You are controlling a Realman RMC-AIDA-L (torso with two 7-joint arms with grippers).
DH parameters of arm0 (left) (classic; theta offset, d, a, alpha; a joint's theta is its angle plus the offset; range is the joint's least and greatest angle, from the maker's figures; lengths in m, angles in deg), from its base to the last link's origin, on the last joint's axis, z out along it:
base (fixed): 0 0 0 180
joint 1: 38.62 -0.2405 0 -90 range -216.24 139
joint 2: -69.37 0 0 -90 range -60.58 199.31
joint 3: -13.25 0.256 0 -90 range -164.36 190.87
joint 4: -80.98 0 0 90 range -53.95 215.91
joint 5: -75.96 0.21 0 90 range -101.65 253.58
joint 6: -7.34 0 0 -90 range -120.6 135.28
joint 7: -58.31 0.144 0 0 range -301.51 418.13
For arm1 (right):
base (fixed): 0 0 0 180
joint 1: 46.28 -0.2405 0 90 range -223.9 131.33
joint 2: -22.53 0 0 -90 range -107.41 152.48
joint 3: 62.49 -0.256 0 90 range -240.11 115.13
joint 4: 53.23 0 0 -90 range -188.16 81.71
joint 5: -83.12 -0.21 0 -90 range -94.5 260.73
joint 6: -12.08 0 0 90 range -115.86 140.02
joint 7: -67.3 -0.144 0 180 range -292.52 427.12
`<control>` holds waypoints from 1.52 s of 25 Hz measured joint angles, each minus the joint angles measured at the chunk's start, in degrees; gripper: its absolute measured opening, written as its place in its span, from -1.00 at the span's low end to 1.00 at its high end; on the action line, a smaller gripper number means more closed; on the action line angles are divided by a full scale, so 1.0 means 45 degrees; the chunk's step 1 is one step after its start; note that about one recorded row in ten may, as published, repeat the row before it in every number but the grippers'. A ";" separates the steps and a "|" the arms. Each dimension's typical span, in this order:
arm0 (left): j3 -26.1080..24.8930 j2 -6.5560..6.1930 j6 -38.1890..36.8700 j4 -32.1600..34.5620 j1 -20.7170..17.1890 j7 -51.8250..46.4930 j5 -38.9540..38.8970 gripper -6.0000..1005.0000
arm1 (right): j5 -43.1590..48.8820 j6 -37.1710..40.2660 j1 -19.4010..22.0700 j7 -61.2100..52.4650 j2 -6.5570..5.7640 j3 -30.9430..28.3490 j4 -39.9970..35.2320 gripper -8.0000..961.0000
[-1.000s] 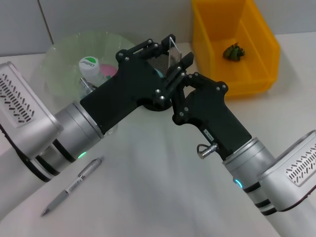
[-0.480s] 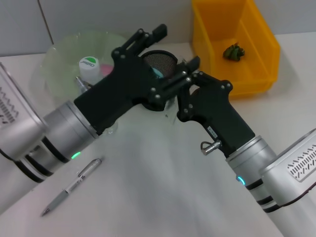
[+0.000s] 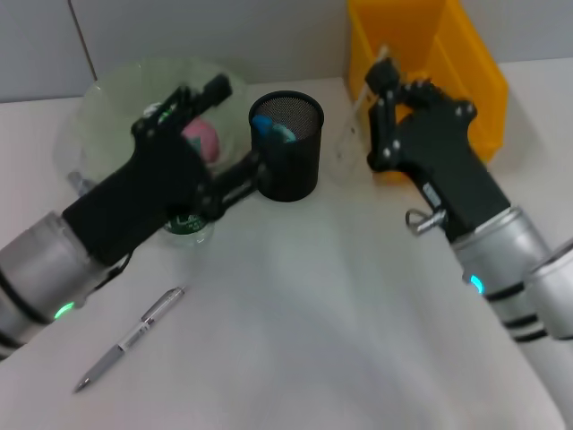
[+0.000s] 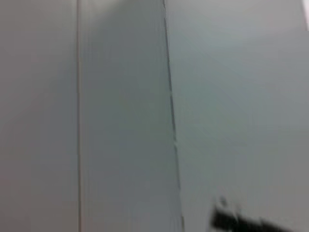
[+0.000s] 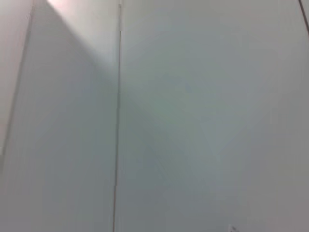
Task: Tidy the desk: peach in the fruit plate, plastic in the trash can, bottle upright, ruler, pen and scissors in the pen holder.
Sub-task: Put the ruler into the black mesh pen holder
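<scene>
The black mesh pen holder (image 3: 288,152) stands mid-desk with the blue scissors (image 3: 269,129) handles showing inside. Just left of it my left gripper (image 3: 235,127) is open, one finger raised over the fruit plate (image 3: 103,112), the other near the holder's side. The pink peach (image 3: 202,139) lies in the plate behind that hand. The bottle (image 3: 186,224) is mostly hidden by the left hand; only its green label and a bit of its cap show. My right gripper (image 3: 383,76) hangs in front of the yellow trash can (image 3: 466,81), seemingly shut on the transparent ruler (image 3: 354,134). The pen (image 3: 132,339) lies on the desk (image 3: 313,313), front left.
Both wrist views show only a plain grey wall with seams; a dark blurred edge (image 4: 241,222) sits in a corner of the left one. The trash can's inside is largely hidden by the right arm.
Both grippers have drawn back from above the pen holder, the left one to the left and lower, the right one to the right toward the trash can. The ruler has gone with the right gripper.
</scene>
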State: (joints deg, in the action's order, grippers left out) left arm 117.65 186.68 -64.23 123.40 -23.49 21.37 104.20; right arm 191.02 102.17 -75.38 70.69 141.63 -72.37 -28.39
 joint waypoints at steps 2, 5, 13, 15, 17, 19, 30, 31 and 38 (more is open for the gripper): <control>-0.0309 -0.0075 -0.0378 -0.0352 -0.0002 -0.0013 0.0537 0.57 | 0.0163 0.0160 -0.0286 -0.0370 0.0000 -0.0016 -0.0483 -0.95; -0.2319 -0.0205 -0.2960 -0.2333 0.0025 0.0108 0.2915 0.57 | 0.0274 0.0141 -0.1339 -0.1793 -0.0001 -0.0133 -0.1846 -0.94; -0.3535 -0.0218 -0.4221 -0.3495 0.0142 0.0064 0.3893 0.56 | 0.0204 -0.1036 -0.2394 -0.2962 0.0016 -0.0403 -0.3230 -0.93; -0.3518 -0.0218 -0.4222 -0.3506 0.0149 0.0064 0.3894 0.56 | 0.0200 -0.1195 -0.2483 -0.2978 0.0016 -0.0449 -0.3246 -0.93; -0.3481 -0.0192 -0.4200 -0.3538 0.0184 0.0078 0.3899 0.56 | 0.0205 -0.1525 -0.2671 -0.3041 0.0022 -0.0492 -0.3255 -0.93; -0.3479 -0.0172 -0.4181 -0.3558 0.0208 0.0088 0.3901 0.56 | 0.0206 -0.1852 -0.2867 -0.3097 0.0026 -0.0500 -0.3244 -0.92; -0.3572 -0.0144 -0.4230 -0.3600 0.0204 0.0084 0.3901 0.56 | 0.0268 -0.4499 -0.3940 -0.3330 0.0058 -0.0404 -0.3280 -0.90; -0.3572 -0.0144 -0.4230 -0.3600 0.0204 0.0084 0.3901 0.56 | 0.0275 -0.4689 -0.4015 -0.3331 0.0058 -0.0377 -0.3283 -0.90; -0.3606 -0.0077 -0.4183 -0.3628 0.0193 0.0156 0.3901 0.56 | 0.0300 -0.5060 -0.4048 -0.3255 0.0087 -0.0352 -0.3257 -0.89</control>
State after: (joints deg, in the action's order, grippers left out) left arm 101.42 186.33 -83.06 107.08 -22.62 22.07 121.75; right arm 192.37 79.39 -93.60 56.04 142.02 -73.95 -43.05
